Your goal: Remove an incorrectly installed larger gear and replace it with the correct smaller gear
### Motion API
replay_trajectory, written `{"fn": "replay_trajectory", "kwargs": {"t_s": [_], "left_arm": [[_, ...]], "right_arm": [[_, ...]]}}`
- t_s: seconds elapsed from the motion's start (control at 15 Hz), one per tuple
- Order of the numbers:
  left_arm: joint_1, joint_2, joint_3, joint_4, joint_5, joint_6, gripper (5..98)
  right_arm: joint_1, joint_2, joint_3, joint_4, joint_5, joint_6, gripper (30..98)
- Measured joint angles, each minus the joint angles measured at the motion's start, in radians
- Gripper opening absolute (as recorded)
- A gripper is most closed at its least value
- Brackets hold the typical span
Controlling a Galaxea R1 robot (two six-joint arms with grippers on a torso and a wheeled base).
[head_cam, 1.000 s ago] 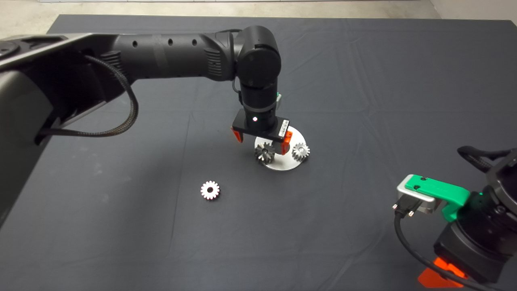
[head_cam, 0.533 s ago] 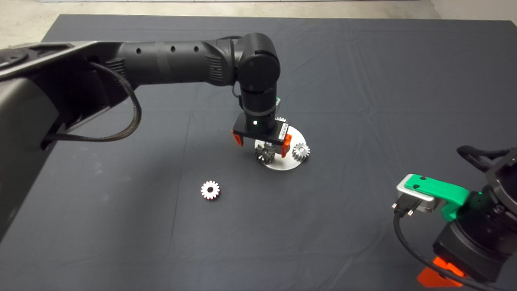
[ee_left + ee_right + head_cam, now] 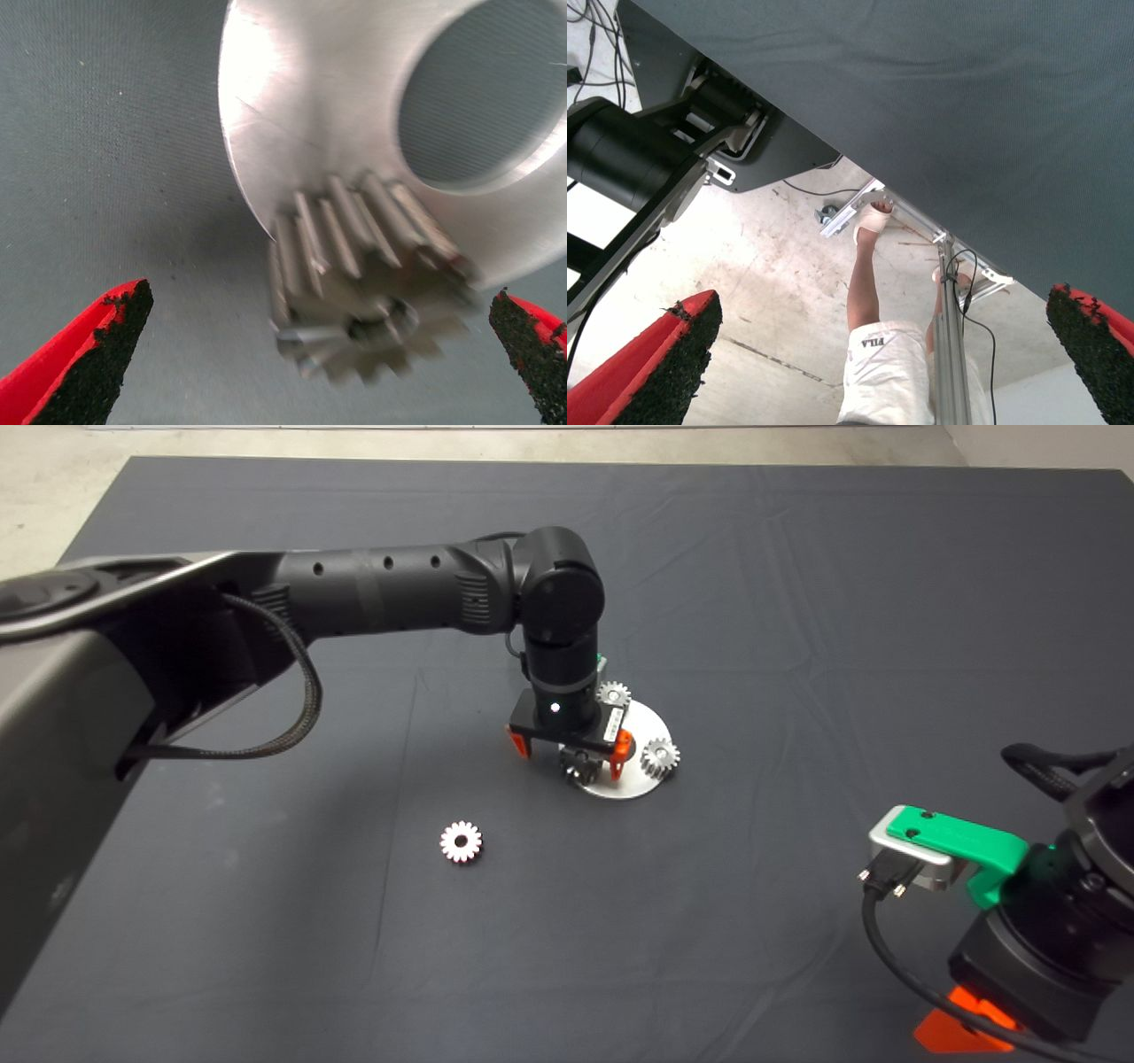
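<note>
Left gripper [image 3: 571, 747], fingers spread, straddles the larger gear [image 3: 363, 266] on its round plate [image 3: 651, 726]; centre both pads before closing, then lift straight.

A robotics lab: dark mat [image 3: 797, 602] on a table, bare concrete floor [image 3: 771, 292], loose cables [image 3: 594, 27].

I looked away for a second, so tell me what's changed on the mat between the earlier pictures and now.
The left gripper has come down over the larger gear on the round metal plate; its open fingers now straddle the gear without gripping it. Lowering uncovered a small gear at the plate's far edge. The smaller gear on the mat and the parked right gripper stayed put.
</note>
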Motion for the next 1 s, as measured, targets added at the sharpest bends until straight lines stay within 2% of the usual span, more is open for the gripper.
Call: {"fn": "replay_trajectory", "kwargs": {"t_s": [0.13,0.33,0.53,1.0], "left_arm": [[-0.001,0.000,-0.001,0.007,-0.017,0.000,97.7],[0.000,0.006,-0.001,0.063,-0.027,0.000,97.7],[0.006,0.006,-0.001,0.067,-0.044,0.000,97.7],[0.016,0.006,-0.001,0.071,-0.052,0.000,93.9]], "right_arm": [[0.004,0.000,0.000,0.000,0.000,0.000,96.9],[0.009,0.000,-0.001,0.000,0.000,0.000,96.9],[0.011,0.000,-0.002,0.000,0.000,0.000,96.9],[0.014,-0.001,-0.002,0.000,0.000,0.000,96.9]]}}
